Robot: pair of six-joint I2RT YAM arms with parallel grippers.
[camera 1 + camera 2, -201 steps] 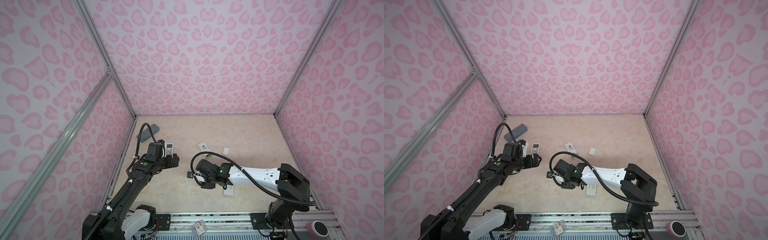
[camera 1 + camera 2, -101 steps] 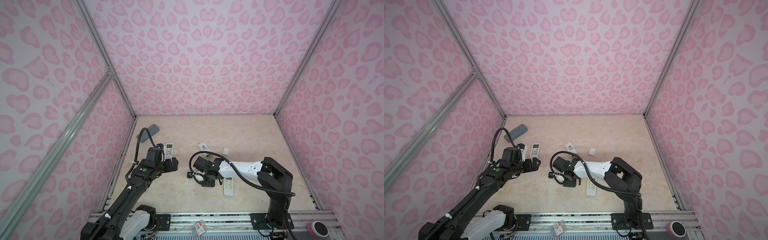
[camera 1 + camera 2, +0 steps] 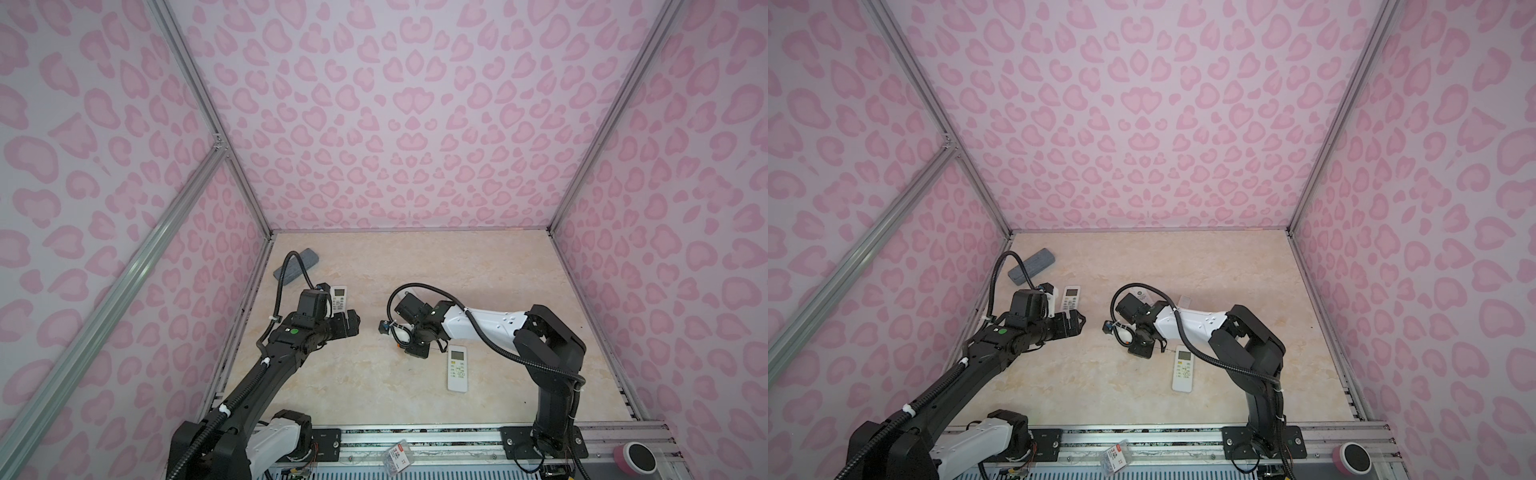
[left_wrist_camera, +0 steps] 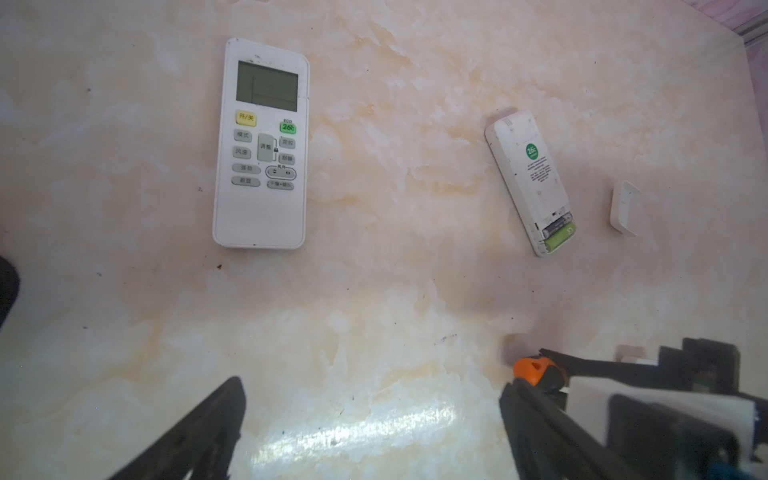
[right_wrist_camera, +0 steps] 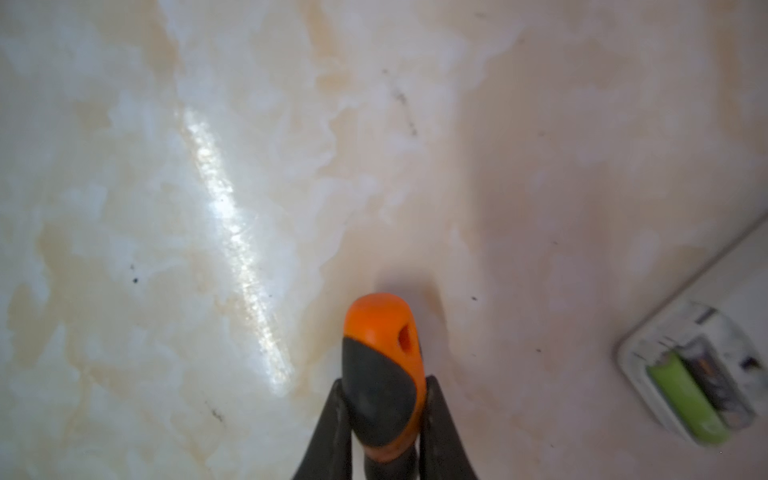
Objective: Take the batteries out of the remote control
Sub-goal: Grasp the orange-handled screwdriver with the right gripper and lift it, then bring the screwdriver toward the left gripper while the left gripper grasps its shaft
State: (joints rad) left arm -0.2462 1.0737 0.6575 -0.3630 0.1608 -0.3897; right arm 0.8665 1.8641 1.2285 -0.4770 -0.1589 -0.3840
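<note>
A white remote control (image 4: pixel 528 174) lies face down with its end compartment open. A bright green battery (image 4: pixel 561 237) and a darker battery (image 4: pixel 555 224) sit inside it; the green battery (image 5: pixel 685 399) also shows in the right wrist view. My right gripper (image 5: pixel 382 415) is shut on the orange-and-black handle of a screwdriver (image 5: pixel 380 365), low over the table just short of that remote. In both top views the right gripper (image 3: pixel 417 351) (image 3: pixel 1140 351) points down at mid table. My left gripper (image 4: pixel 370 424) (image 3: pixel 351 324) hovers open and empty to its left.
A small white cover plate (image 4: pixel 623 208) lies beside the open remote. One white remote (image 4: pixel 262 145) (image 3: pixel 338 297) lies face up by the left arm, another (image 3: pixel 457 368) (image 3: pixel 1183 370) just right of the right gripper. A grey bar (image 3: pixel 296 264) rests at the back left.
My right gripper has closed onto the screwdriver handle, and the right arm's elbow has risen and drawn in. The left arm has hardly moved and stays open.
</note>
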